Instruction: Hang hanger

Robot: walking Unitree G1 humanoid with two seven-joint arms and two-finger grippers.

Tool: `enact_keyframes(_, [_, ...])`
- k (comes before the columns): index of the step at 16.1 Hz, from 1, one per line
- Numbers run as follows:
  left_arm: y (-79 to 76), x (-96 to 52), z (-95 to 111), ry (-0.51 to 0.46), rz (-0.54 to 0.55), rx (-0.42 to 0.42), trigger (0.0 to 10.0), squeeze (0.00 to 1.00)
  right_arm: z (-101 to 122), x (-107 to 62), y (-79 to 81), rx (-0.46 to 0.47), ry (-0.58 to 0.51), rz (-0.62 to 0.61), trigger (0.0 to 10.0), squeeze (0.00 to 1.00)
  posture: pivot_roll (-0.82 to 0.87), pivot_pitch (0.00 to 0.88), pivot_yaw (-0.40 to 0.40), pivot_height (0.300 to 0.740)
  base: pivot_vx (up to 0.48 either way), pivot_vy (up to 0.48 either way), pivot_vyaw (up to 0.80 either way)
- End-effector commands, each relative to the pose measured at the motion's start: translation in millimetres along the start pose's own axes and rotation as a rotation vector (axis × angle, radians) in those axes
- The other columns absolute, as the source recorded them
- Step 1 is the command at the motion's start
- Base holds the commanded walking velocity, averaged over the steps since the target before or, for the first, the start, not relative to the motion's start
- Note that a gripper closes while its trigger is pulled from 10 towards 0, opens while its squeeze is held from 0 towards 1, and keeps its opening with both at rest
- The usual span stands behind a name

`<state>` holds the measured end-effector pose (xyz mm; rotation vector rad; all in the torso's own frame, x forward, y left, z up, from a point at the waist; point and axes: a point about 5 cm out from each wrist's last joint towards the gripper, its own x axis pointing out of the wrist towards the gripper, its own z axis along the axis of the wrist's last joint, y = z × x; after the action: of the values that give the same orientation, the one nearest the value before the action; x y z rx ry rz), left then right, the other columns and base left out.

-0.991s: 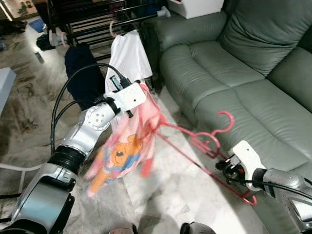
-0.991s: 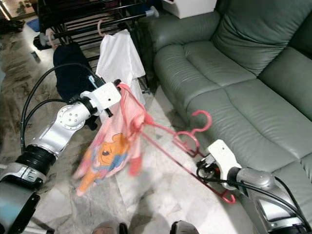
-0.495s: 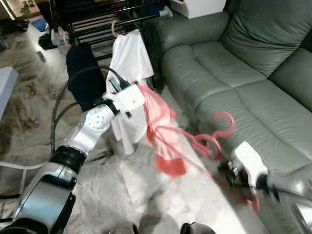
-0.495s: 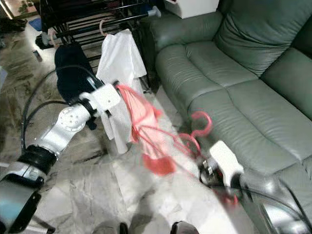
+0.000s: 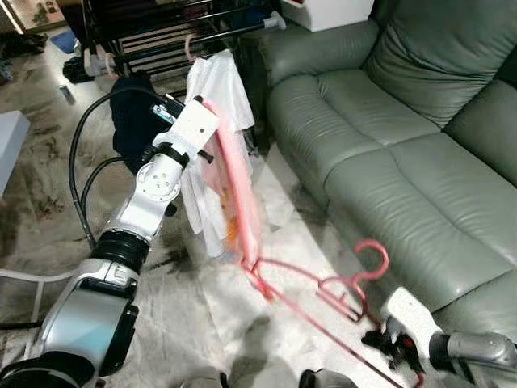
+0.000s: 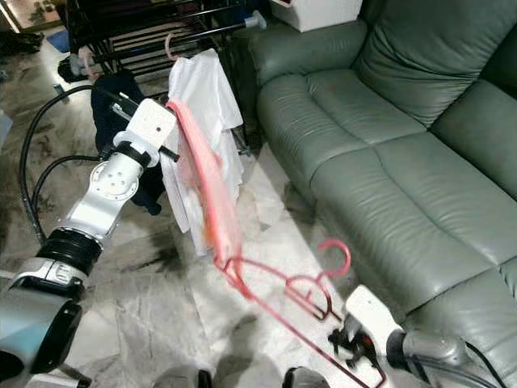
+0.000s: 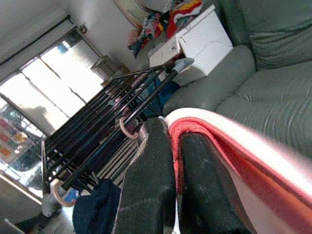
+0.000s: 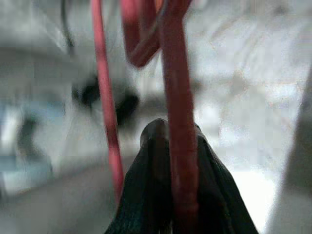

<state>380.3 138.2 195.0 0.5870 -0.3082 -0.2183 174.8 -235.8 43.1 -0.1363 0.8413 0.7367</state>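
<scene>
Looking down from the head, the left gripper (image 5: 212, 113) is raised and pinches the top edge of a pink garment (image 5: 240, 194), which hangs stretched below it toward the red hanger (image 5: 323, 283). Low on the other side, the right gripper (image 5: 393, 343) clamps the hanger's sloping shoulder, hook (image 5: 373, 252) pointing up above it, likely to keep cloth and hanger apart for threading. Behind the left gripper stands the drying rack (image 5: 161, 32).

Along the left wrist, both fingers (image 7: 151, 195) close narrowly on the pink hem.

Along the right wrist, blurred fingers (image 8: 156, 195) close around a red bar.

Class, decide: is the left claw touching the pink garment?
Touching. The left wrist view shows the left claw shut on the pink garment, its edge pinched between both fingers.
</scene>
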Motion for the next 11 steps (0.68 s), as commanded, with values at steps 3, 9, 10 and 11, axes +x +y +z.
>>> enact_keyframes(3, [-8.1,-2.2,0.5,-0.014,-0.049,-0.052,10.0,0.0,66.7,-1.7,3.2,0.228,-0.508,0.046,10.0,0.0,-0.08,0.06,0.082,0.74,0.0,0.0,0.0])
enact_keyframes(9, [-21.0,-5.6,-1.5,-0.002,-0.105,-0.031,10.0,0.0,56.3,4.1,-16.5,0.096,-0.395,-0.188,10.0,0.0,-0.08,0.058,0.083,0.74,0.0,0.0,0.0])
enact_keyframes(10, [-24.4,-6.7,-2.3,0.004,-0.119,-0.033,10.0,0.0,53.8,3.6,-16.0,-0.024,-0.332,-0.204,10.0,0.0,-0.08,0.059,0.082,0.74,0.0,0.0,0.0])
enact_keyframes(11, [-26.1,-7.1,-2.4,0.007,-0.131,-0.035,10.0,0.0,50.6,3.7,-17.5,-0.09,-0.291,-0.221,10.0,0.0,-0.08,0.059,0.082,0.74,0.0,0.0,0.0])
